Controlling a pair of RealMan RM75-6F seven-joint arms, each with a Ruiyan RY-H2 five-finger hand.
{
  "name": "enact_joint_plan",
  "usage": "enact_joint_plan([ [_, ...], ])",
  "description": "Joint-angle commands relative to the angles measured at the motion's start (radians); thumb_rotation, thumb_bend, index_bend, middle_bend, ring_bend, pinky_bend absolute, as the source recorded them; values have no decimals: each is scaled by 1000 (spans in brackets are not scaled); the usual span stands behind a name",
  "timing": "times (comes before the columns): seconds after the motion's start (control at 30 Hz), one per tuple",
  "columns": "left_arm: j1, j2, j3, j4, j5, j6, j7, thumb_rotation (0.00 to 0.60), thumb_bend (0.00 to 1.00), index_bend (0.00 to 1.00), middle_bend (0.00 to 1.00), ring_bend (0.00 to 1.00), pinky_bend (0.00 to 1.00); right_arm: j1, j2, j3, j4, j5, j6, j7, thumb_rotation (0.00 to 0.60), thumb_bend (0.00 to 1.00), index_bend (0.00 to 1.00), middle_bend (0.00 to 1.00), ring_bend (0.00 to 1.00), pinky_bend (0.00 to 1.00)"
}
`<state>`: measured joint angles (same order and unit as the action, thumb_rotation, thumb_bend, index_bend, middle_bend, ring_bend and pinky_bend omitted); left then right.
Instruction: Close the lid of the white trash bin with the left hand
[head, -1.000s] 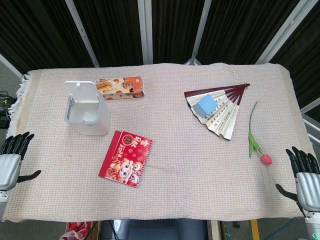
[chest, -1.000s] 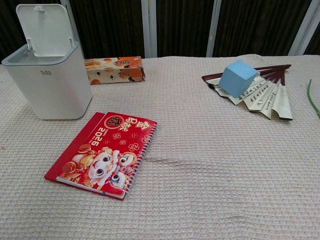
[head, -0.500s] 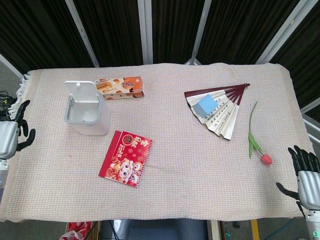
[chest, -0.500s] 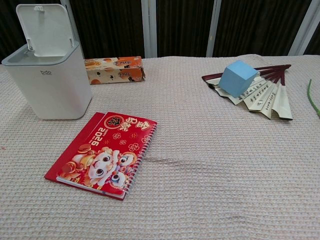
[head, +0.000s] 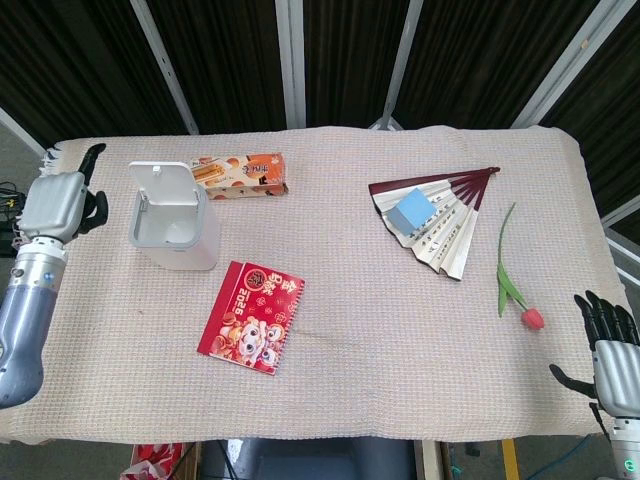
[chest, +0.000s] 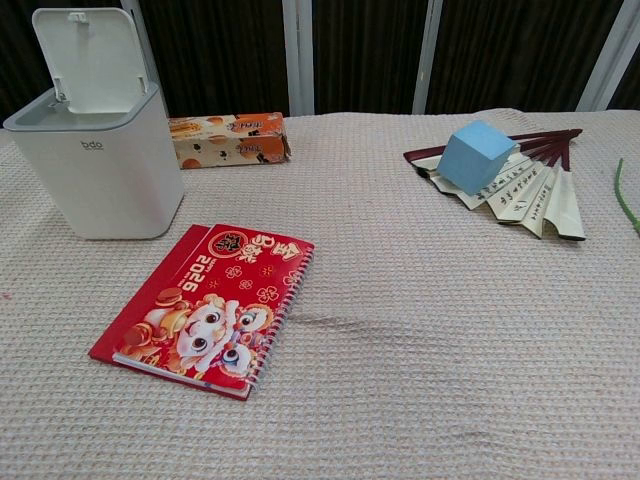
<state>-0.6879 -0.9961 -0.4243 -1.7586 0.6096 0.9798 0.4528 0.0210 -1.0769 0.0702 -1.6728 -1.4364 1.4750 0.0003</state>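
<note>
Over the last second the left hand travels up the left edge of the counter in the head view, from the near corner to a spot level with the white trash bin, just beside it on its left and apart from it. Its forearm now shows along the counter edge below it, where before only the hand showed. The right hand stays at the near right corner, its fingers spread as before.
</note>
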Motion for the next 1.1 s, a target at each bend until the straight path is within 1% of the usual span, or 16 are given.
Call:
enact_joint_plan([
  [0.03, -137, -24, -2, 64, -182, -72, 114, 600, 676, 0, 987, 898, 1000, 1, 3, 1, -2, 3, -2, 6, 600, 195, 0, 0, 0, 0],
  [0.1, -184, -44, 14, 96, -244, -78, 154, 600, 684, 0, 989, 902, 1000, 2, 4, 3, -3, 7, -6, 11, 600, 195, 0, 0, 0, 0],
  [0.27, -259, -83, 38, 155, -349, -88, 203, 600, 694, 2, 996, 909, 1000, 5, 5, 5, -5, 15, -15, 18, 600, 194, 0, 0, 0, 0],
  [0.33, -284, -96, 49, 176, -389, -97, 216, 600, 701, 27, 999, 912, 1000, 6, 5, 5, -7, 17, -17, 19, 600, 194, 0, 0, 0, 0],
  [0.47, -317, -112, 67, 201, -437, -107, 229, 600, 718, 131, 1000, 924, 1000, 6, 6, 6, -7, 21, -19, 22, 600, 194, 0, 0, 0, 0],
  [0.63, -329, -107, 80, 188, -449, -104, 222, 600, 739, 261, 1000, 930, 1000, 5, 7, 6, -7, 20, -16, 22, 600, 194, 0, 0, 0, 0],
  [0.73, -327, -88, 88, 164, -437, -91, 215, 600, 752, 308, 1000, 935, 1000, 4, 8, 4, -8, 18, -14, 23, 600, 195, 0, 0, 0, 0],
  [0.87, -317, -58, 98, 124, -431, -84, 199, 600, 762, 336, 1000, 937, 1000, 2, 8, 0, -9, 10, -11, 21, 600, 195, 0, 0, 0, 0],
  [1.07, -290, 2, 114, 48, -401, -78, 166, 600, 773, 345, 1000, 938, 1000, -1, 8, -4, -12, 1, -5, 20, 600, 195, 0, 0, 0, 0],
  [1.1, -278, 17, 124, 26, -391, -79, 161, 600, 773, 345, 1000, 938, 1000, -1, 9, -5, -12, -1, -4, 20, 600, 195, 0, 0, 0, 0],
])
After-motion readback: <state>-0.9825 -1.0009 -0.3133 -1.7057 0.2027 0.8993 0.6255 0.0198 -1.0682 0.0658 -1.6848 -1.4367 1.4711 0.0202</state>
